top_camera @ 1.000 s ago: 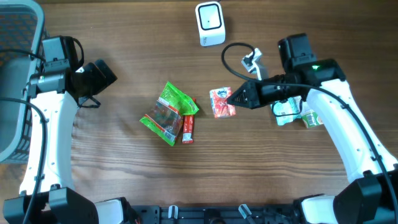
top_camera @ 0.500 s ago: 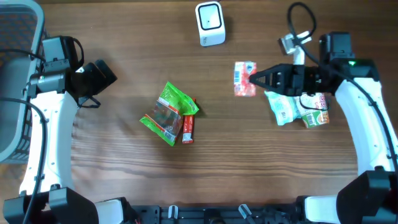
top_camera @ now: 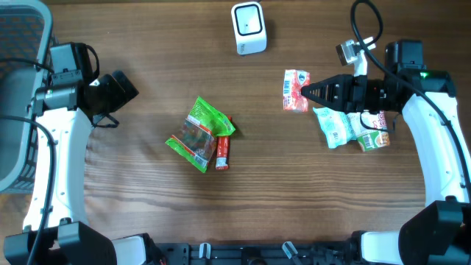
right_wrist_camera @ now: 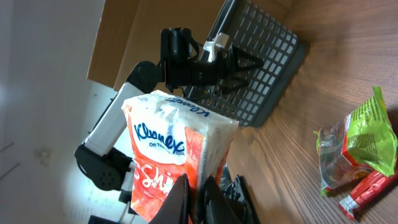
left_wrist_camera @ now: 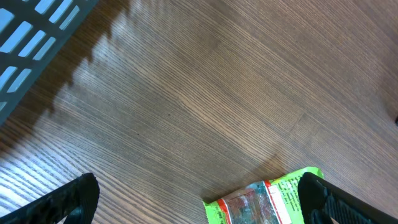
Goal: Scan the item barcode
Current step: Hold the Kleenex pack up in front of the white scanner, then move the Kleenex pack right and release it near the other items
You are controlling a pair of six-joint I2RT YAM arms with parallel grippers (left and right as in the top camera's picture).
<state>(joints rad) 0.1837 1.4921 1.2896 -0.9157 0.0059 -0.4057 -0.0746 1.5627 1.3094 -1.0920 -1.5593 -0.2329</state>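
Since a second ago, the right end effector (top_camera: 306, 92) has swung away from the middle of the tabletop (top_camera: 147, 206), carrying the tissue pack (top_camera: 296, 90) with it; over the last half second it only crept a little further the same way. Its fingers are pressed together on a thin edge of the pack, which juts out just past the fingertips and, in the wrist view, hangs clear of the wood (right_wrist_camera: 168, 155). The scanner (top_camera: 249, 28) stands well apart, ahead of those fingertips and off to one side. The left end effector (top_camera: 125, 88) is spread wide and empty, with the green snack packet (top_camera: 197, 134) and a red stick (top_camera: 223, 151) lying ahead of it. Two white-and-green packets (top_camera: 335, 126) lie under the right arm, just behind its fingertips.

The pack's upward face carries the barcode. The main risk, as I judge it, is presenting the wrong face or a steep angle to the scanner, so no read comes. The pack is soft and caught only at its edge, so a quick wrist turn could let it pivot, sag or slip free.
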